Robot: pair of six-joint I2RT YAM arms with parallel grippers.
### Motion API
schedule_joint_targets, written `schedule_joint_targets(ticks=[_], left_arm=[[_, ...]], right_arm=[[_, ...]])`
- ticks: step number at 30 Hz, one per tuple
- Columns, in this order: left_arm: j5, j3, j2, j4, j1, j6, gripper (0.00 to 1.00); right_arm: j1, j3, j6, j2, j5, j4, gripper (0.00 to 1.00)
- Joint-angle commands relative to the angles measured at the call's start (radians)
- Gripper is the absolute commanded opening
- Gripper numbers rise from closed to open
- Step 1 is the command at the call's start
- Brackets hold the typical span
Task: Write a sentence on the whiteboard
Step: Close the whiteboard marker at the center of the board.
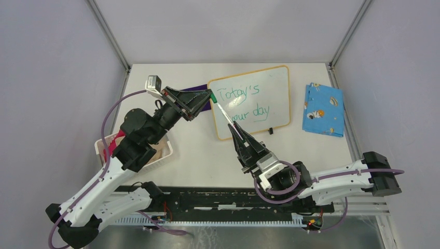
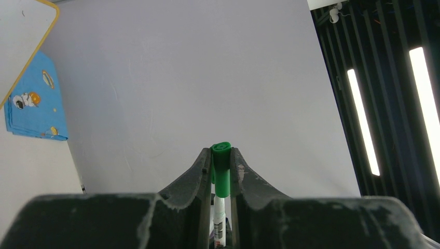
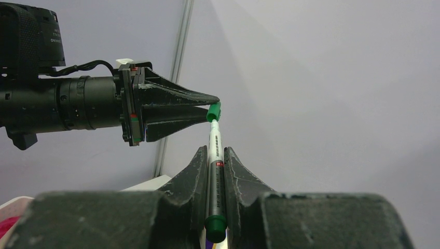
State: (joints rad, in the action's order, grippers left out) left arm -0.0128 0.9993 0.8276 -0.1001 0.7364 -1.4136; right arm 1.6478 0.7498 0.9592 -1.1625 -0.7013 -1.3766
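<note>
While right gripper clamps marker, left gripper pinching the cap ahead of it (sentence written), skewed pull could drop it.

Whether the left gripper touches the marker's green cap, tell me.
Touching. The left wrist view shows the left gripper clamped on the green cap, both fingers pressed against it, no gap.
</note>
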Motion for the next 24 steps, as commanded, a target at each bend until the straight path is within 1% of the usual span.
schedule_joint_targets(ticks=[1,21,24], left_arm=[[0.01,0.004,-0.006,-0.021,0.007,0.056,0.02],[0.01,0.01,-0.002,-0.019,0.043,0.121,0.02],[0.053,0.009,-0.008,-0.008,0.05,0.132,0.02]], right_arm=[[0.005,0.043,0.008,-0.002,-0.016,-0.051,0.0],[0.005,0.059,0.014,-0.014,-0.023,-0.055,0.0],[0.005,0.059,0.013,-0.016,-0.023,-0.053,0.0]])
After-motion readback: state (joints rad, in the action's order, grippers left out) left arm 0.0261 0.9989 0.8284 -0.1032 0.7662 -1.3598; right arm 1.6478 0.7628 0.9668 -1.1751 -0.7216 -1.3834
